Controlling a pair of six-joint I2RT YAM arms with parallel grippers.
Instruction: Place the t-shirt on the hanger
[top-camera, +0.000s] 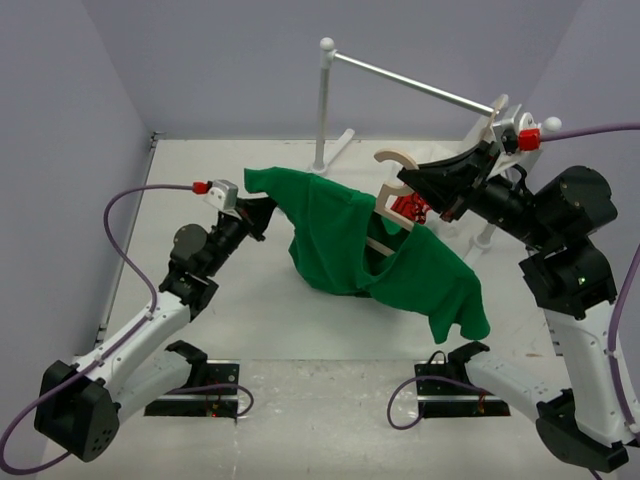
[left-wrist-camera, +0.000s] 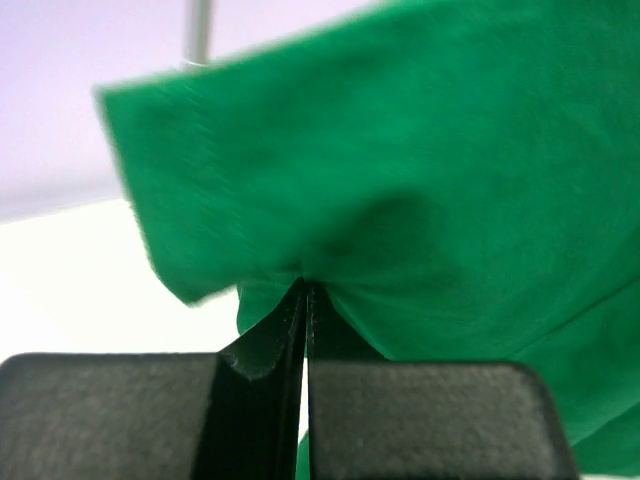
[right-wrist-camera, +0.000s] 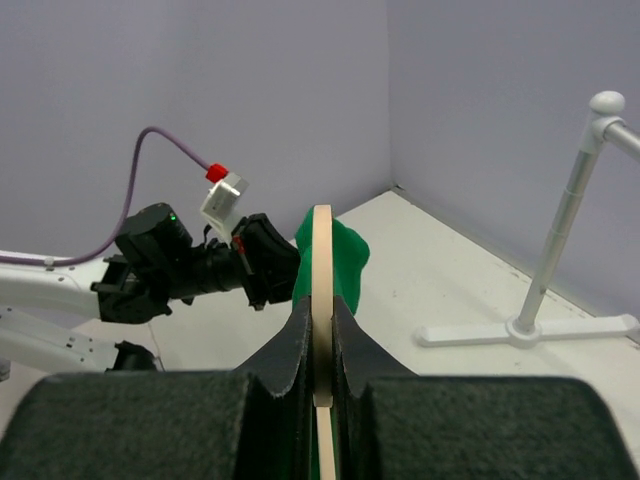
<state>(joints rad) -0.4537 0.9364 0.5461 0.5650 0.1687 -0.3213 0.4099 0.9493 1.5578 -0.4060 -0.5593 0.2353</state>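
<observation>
Pinching, left gripper: jaws are closed on a fold at the left edge of the green t-shirt. In its wrist view the cloth is squeezed at the fingertips with no gap.
Right gripper: jaws are closed on the hanger's hook. Its wrist view shows the thin wood clamped between the fingers.
Hanger: held up over the table, right of centre, with the hook uppermost. Its frame runs down into the shirt and is mostly hidden.
T-shirt: draped around the hanger, with the left side pulled toward the left gripper and a sleeve hanging at near right. I cannot tell whether the low bulk touches the table.
Rail: at the far side, behind the hanger and apart from it.
</observation>
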